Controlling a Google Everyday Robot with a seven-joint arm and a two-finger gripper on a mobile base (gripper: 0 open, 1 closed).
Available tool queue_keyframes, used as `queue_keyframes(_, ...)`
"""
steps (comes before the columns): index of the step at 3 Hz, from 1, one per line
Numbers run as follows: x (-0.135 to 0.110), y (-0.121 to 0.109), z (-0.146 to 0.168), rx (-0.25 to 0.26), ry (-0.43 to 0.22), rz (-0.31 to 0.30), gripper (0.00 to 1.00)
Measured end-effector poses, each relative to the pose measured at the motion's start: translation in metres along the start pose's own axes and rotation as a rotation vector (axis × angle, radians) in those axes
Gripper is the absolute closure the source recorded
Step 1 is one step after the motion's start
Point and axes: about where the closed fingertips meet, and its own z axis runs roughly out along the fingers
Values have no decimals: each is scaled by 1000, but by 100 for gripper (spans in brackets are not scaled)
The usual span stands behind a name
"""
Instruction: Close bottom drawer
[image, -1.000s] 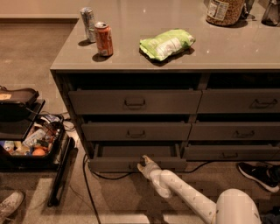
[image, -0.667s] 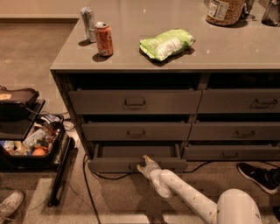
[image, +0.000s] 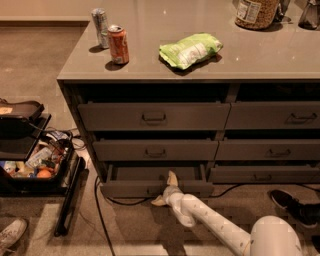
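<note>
The bottom drawer (image: 130, 188) is the lowest of the left stack and stands pulled out a little, its dark inside showing behind the low front. My gripper (image: 165, 189) sits at the middle of that front, where the small handle is, with the white arm (image: 215, 225) reaching in from the lower right. One finger (image: 172, 178) points up over the drawer's front edge and the other (image: 158, 201) hangs below it. The handle is visible just left of the gripper, between its open fingers.
A grey counter (image: 280, 57) carries a red can (image: 118, 44), a silver can (image: 100, 27), a green bag (image: 190, 49) and a jar (image: 257, 12). An open box of clutter (image: 35, 162) stands on the floor at left. Cables (image: 100, 210) and shoes (image: 295, 205) lie nearby.
</note>
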Motion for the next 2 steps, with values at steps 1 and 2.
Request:
queue_keyframes(1,-4,0,-4,11,-4,-13,0)
queue_keyframes(2,-2,9,-29,22,2,5,0)
